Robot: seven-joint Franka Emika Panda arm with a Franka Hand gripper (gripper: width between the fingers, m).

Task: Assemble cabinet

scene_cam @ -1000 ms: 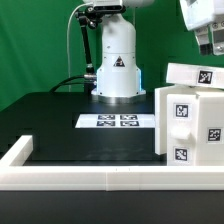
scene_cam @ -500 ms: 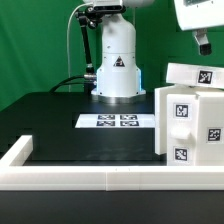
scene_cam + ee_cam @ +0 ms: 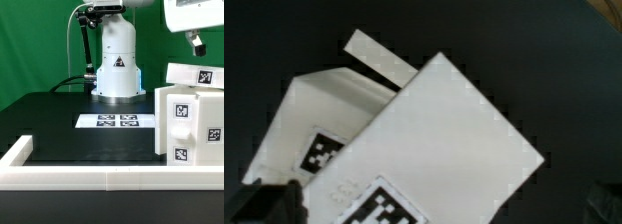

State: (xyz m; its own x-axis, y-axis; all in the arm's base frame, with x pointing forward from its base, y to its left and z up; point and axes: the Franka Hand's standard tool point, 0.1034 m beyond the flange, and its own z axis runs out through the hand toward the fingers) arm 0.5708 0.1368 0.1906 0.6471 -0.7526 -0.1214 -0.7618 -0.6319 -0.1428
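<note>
The white cabinet body (image 3: 190, 125) stands at the exterior view's right and shows square tags on its faces. A smaller white tagged panel (image 3: 192, 73) lies tilted on top of it. My gripper (image 3: 197, 43) hangs above the panel near the top edge, apart from it, open and empty. In the wrist view I look down on the panel (image 3: 446, 140), which has a tag at its near corner, and on the body (image 3: 313, 120) beneath it. Two dark fingertips show at the picture's edge.
The marker board (image 3: 117, 121) lies flat on the black table in front of the arm's white base (image 3: 116, 60). A low white border frame (image 3: 90, 178) runs along the near edge and the exterior view's left. A green backdrop stands behind.
The gripper has drifted a little toward the exterior view's right. The cabinet parts have not moved.
</note>
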